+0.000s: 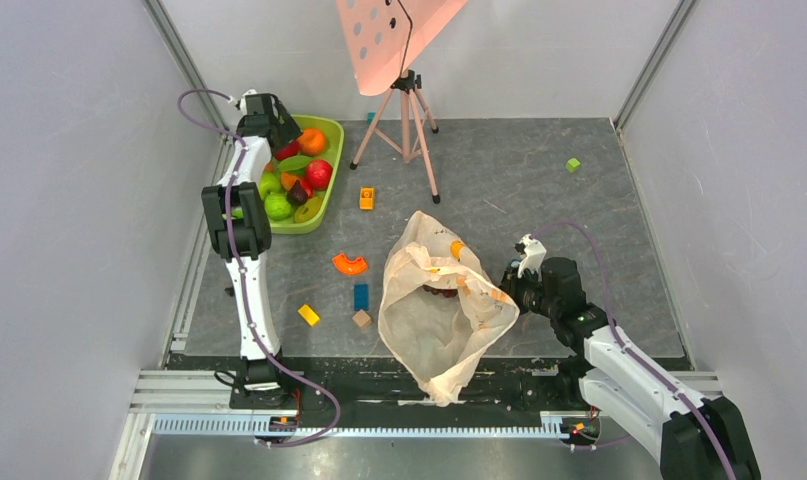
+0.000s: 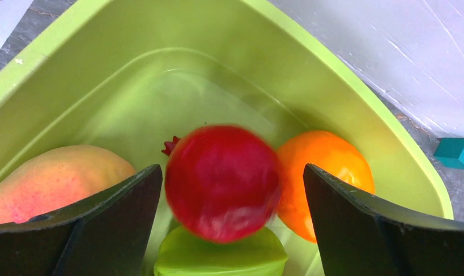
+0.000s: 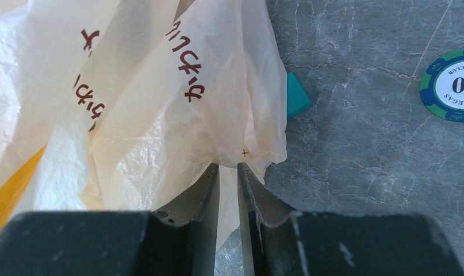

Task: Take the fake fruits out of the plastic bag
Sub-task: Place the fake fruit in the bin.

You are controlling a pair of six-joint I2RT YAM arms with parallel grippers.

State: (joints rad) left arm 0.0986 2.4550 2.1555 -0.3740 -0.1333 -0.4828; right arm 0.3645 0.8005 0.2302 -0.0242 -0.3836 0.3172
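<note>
The plastic bag [image 1: 429,320] lies crumpled at the table's middle, its mouth facing toward the arms' side. A dark fruit [image 1: 441,291] shows inside it. My right gripper [image 1: 509,285] is at the bag's right edge; in the right wrist view its jaws [image 3: 228,167] stand a narrow slit apart, with the bag's film [image 3: 149,103] between them. My left gripper [image 2: 230,172] hangs open over the lime-green tub [image 2: 344,86]. A blurred red fruit [image 2: 222,181] is between its fingers, touching neither. Below lie an orange [image 2: 333,172], a peach-coloured fruit [image 2: 51,178] and a green fruit [image 2: 223,256].
A pink tripod [image 1: 407,110] stands behind the bag. Loose toys lie left of the bag: an orange arc [image 1: 349,264], a blue block [image 1: 361,296], a yellow block [image 1: 308,314], a tan block [image 1: 362,319]. A green block [image 1: 573,165] sits far right. A poker chip [image 3: 453,85] lies by the bag.
</note>
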